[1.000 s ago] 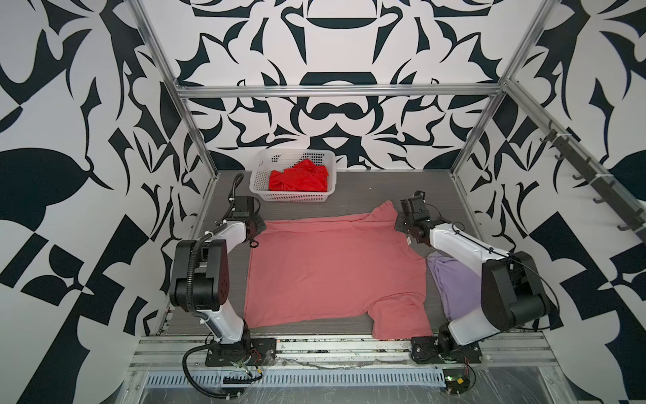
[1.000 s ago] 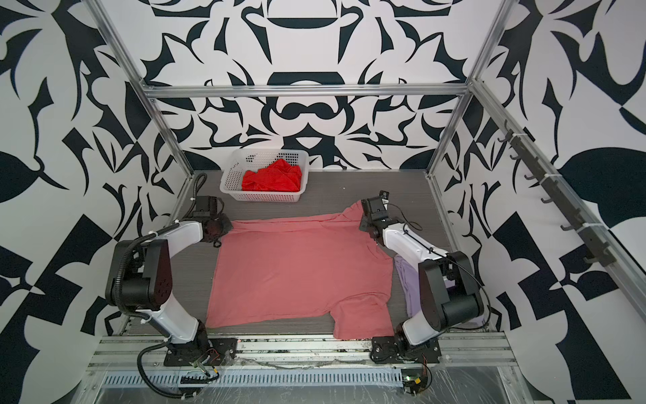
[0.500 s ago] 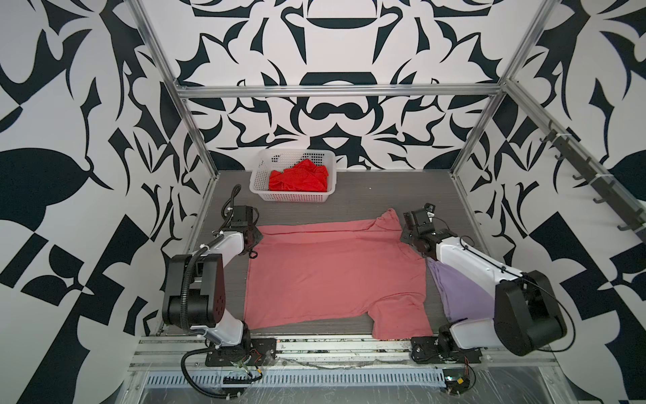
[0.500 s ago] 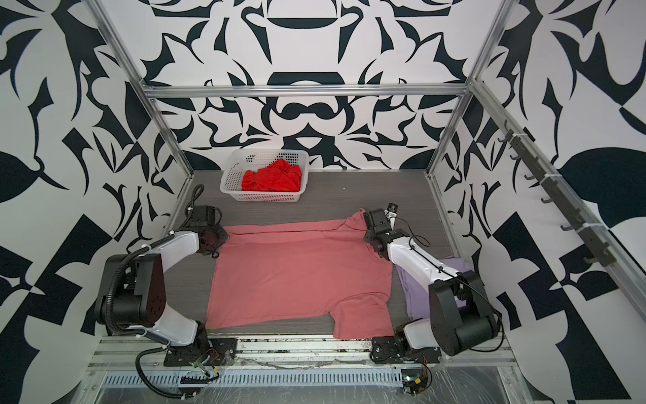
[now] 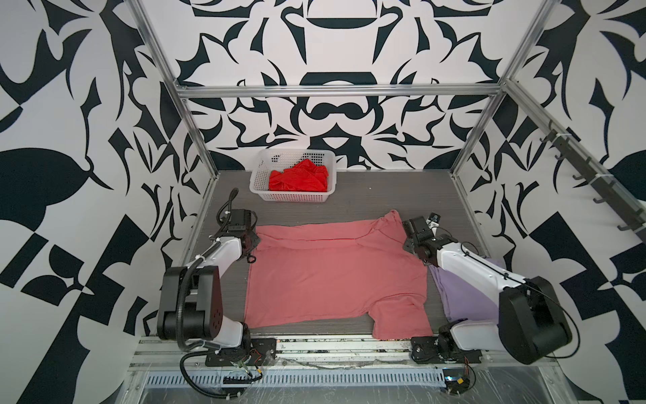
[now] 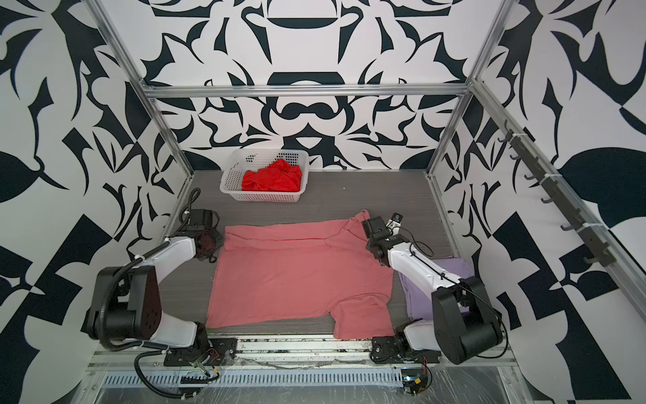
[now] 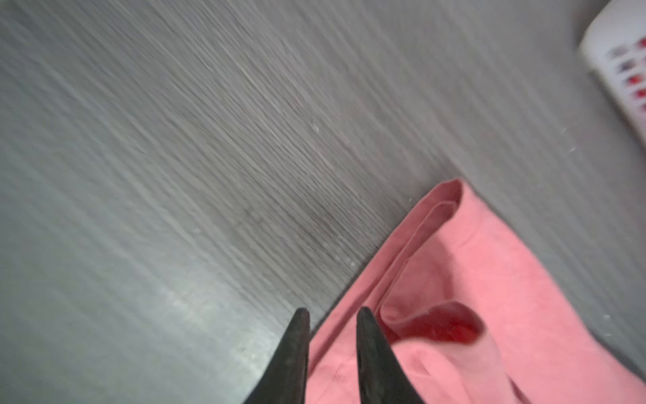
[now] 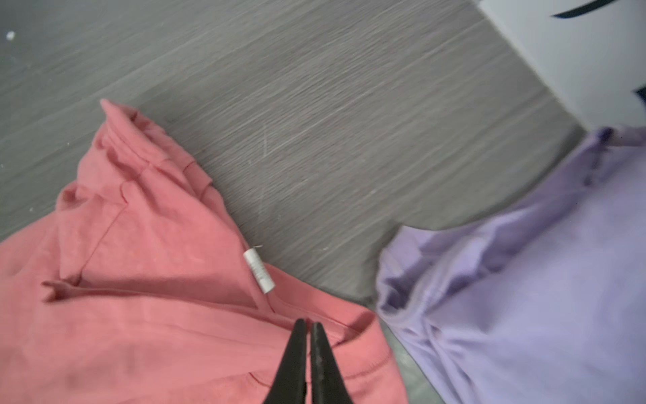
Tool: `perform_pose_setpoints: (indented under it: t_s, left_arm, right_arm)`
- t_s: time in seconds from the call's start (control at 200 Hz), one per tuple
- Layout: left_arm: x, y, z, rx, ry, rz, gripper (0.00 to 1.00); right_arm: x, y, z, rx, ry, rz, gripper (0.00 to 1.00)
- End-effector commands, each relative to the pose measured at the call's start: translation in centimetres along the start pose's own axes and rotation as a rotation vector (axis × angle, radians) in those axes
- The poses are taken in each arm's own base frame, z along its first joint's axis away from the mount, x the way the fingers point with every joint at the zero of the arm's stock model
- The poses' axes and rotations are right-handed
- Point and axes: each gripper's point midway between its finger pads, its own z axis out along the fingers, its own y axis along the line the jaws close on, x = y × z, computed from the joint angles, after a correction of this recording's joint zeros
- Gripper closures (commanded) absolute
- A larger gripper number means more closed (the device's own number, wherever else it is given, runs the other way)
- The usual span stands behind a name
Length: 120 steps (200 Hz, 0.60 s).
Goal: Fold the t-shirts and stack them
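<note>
Left claw (image 7: pixel 332 311) released, right claw (image 8: pixel 307 321) unclear: lavender t-shirt (image 5: pixel 461 297) looks folded, pink t-shirt (image 5: pixel 332 280) barely begun, red t-shirt (image 5: pixel 299 178) in basket (image 5: pixel 290 197).

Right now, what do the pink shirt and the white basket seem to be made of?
Pink shirt: soft matte knit, probably cotton; it drapes and wrinkles. Basket: white plastic, slightly glossy, judging by its moulded lattice walls.

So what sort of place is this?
Probably a robot test booth, not a laundry: a white-and-black robot arm mounted at each front corner of a grey wood-grain table, black-and-white patterned walls, a salmon-pink cotton t-shirt laid out.
</note>
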Motion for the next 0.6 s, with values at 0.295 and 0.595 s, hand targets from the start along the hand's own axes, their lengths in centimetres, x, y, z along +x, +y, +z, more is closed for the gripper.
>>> perform_pose_setpoints:
  t_s: [0.295, 0.595]
  left_arm:
    - [-0.8, -6.4, -4.2, 0.32, 0.072, 0.074, 0.49]
    - [1.9, -12.1, -2.1, 0.515, 0.28, 0.146, 0.42]
  right_arm:
    - [-4.9, 1.9, -4.6, -0.114, -0.179, 0.156, 0.65]
    - [-3.8, 15.0, -0.2, -0.455, -0.003, 0.038, 0.63]
